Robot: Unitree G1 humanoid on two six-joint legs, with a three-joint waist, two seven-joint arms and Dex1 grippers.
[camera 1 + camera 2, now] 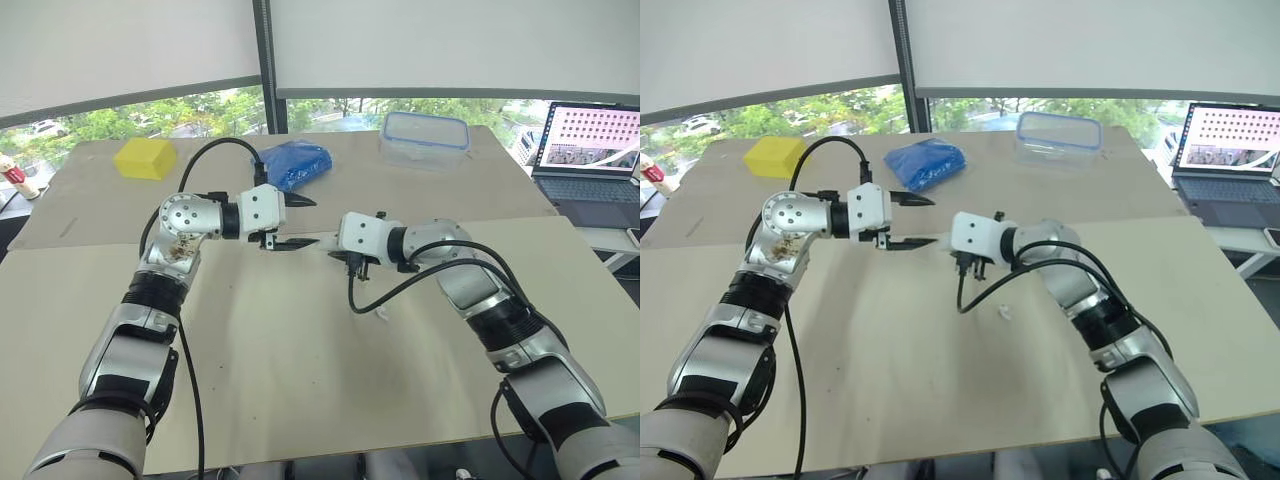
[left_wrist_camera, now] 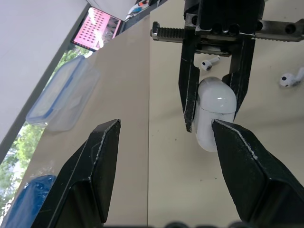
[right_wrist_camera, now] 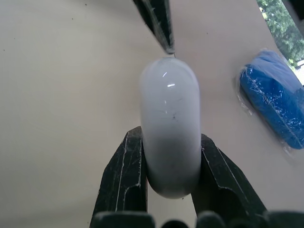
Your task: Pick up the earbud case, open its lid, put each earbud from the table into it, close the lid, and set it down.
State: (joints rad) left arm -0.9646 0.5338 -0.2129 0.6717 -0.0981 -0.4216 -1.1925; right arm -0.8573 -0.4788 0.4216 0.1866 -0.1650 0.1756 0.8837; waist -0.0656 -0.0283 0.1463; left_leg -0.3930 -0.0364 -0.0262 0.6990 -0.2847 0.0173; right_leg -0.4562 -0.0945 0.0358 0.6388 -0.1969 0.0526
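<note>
Beige table (image 1: 300, 400) beside a window. Above its middle, the right gripper (image 2: 212, 118) clamps the white earbud case (image 2: 216, 111) off the surface, one end free toward the left gripper (image 2: 166, 124). That gripper's jaws are apart (probably to work the lid open), and the earbuds (image 2: 290, 78) wait on the table nearby.

Laptop (image 1: 598, 200) runs off right edge; screen (image 1: 592, 138) unreadable.

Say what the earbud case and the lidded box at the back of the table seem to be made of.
The earbud case: likely hard white plastic, glossy; small sharp highlights on its rounded shell. The lidded box: clear plastic, probably; the table shows through, blue-tinted rim.
</note>
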